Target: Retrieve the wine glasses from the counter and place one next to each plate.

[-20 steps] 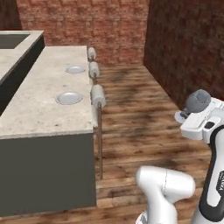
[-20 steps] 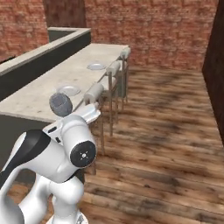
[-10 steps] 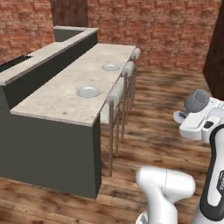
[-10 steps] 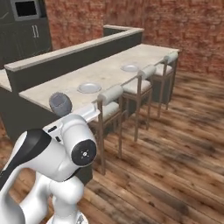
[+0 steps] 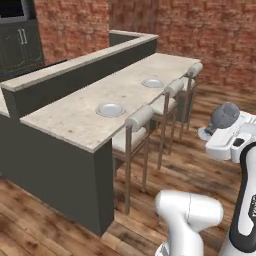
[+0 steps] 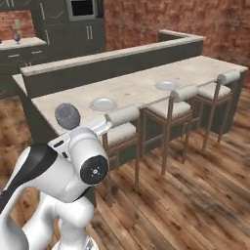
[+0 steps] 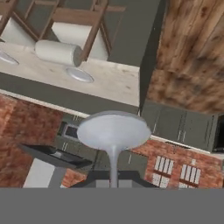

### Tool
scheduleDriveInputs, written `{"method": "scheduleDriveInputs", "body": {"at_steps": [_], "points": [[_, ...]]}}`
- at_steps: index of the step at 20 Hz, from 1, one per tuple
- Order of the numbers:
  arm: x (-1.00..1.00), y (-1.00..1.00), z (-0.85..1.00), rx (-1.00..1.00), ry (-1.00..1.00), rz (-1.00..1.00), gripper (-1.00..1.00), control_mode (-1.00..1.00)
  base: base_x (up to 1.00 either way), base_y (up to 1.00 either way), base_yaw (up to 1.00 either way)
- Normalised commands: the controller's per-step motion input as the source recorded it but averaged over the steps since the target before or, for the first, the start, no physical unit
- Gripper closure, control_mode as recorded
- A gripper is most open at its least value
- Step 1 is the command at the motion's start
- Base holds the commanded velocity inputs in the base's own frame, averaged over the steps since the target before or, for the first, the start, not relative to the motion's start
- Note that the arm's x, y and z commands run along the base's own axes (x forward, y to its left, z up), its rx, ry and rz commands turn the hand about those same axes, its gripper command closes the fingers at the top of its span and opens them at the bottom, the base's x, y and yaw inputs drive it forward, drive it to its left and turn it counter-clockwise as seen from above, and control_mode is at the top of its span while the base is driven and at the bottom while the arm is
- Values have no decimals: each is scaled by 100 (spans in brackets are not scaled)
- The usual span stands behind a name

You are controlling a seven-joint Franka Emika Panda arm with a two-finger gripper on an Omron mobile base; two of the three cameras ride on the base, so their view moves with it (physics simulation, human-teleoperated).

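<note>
Hand view: jaws pinch wine glass stem, foot outward.

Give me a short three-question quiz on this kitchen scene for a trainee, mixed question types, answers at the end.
1. How many plates lie on the bar top?
2. True or false: the claw is shut on a wine glass.
3. How many stools stand along the bar top? A) two B) three C) four

Key: 1. two; 2. true; 3. B
</note>
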Motion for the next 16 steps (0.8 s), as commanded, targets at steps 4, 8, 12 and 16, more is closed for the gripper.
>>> {"method": "scheduleDriveInputs", "body": {"at_steps": [4, 8, 12, 16], "points": [[0, 0, 0, 0, 0, 0, 100, 100, 31, -91, 66], [0, 0, 0, 0, 0, 0, 100, 100, 24, -79, 71], [0, 0, 0, 0, 0, 0, 100, 100, 28, -85, 68], [0, 0, 0, 0, 0, 0, 100, 100, 2, -98, 62]]}}
